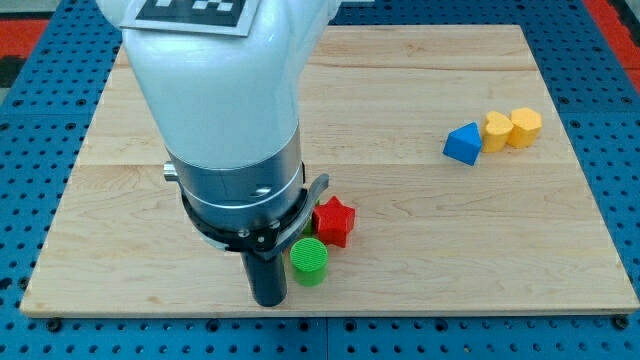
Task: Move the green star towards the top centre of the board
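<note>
camera view looks down on a wooden board (420, 220) lying on a blue pegboard table (30, 90). my big white and grey arm (220, 110) fills the view's left half and blocks part of the board. it ends in a dark rod, and my tip (268, 300) sits near the view's bottom edge of the board, a bit left of the middle.

just to the right of my tip is a green round block (309, 259) — it looks like a cylinder with a ribbed top, and it sits so close to the rod that they seem to touch. just above and to the right of it is a red star (334, 221), touching or almost touching the green one.

i cannot see a green star anywhere, so i cannot tell where it is — my arm may hide it.

far off at the view's right, near the top, three blocks sit in a tight row: a blue triangle-like block (463, 144), a yellow block (495, 131) whose shape is hard to make out, and a yellow six-sided block (525, 126).

i have no pincer, only the rod, so there is nothing to open, close or grab with.
</note>
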